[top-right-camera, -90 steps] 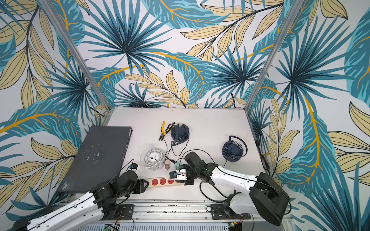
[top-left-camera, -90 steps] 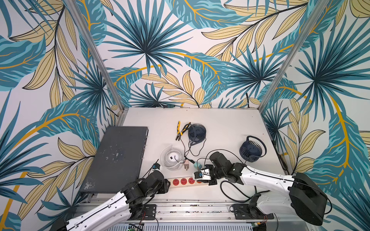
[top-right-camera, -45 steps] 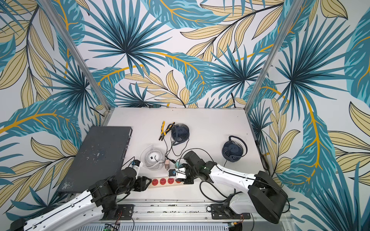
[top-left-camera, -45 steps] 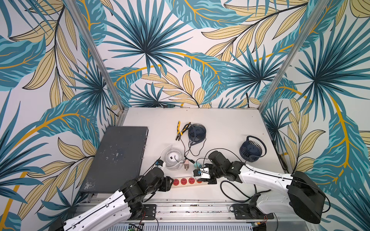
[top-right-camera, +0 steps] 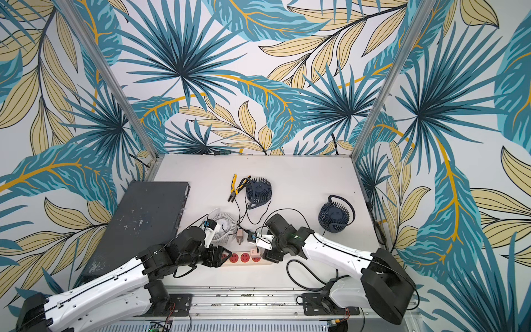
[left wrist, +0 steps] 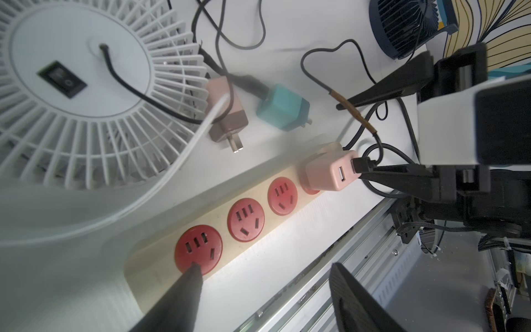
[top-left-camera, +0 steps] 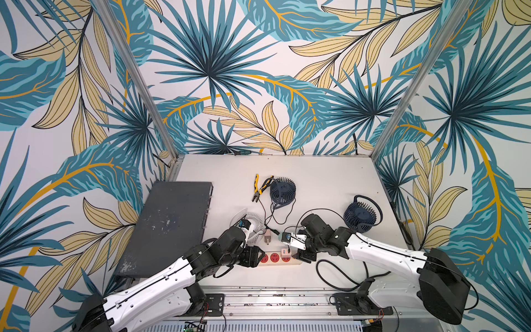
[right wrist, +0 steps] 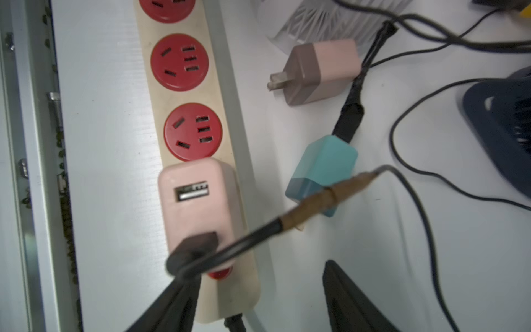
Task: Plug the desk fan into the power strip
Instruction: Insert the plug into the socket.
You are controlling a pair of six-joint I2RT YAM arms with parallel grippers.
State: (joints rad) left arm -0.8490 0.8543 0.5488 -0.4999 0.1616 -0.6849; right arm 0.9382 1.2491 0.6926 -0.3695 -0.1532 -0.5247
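- The power strip (top-left-camera: 274, 260) is seen lying along the front edge of the worktop (top-left-camera: 316, 178), near its middle, between the two grippers
- A pink adapter (right wrist: 198, 201) is seated in the socket at the strip's right end, with a black USB plug (right wrist: 195, 247) pushed into it; the three other red sockets are left free
- The fingers (right wrist: 166, 310) of the right gripper (right wrist: 258, 270) are spread, one of them laid against the USB plug, with nothing pinched
- The fingers (left wrist: 184, 293) of the left gripper (left wrist: 265, 267) are spread as well, one tip held over the leftmost socket
- A teal adapter (right wrist: 321, 169) and a pink-brown adapter (right wrist: 319, 72) are found loose just behind the strip, to the right of the white desk fan (top-left-camera: 257, 222)
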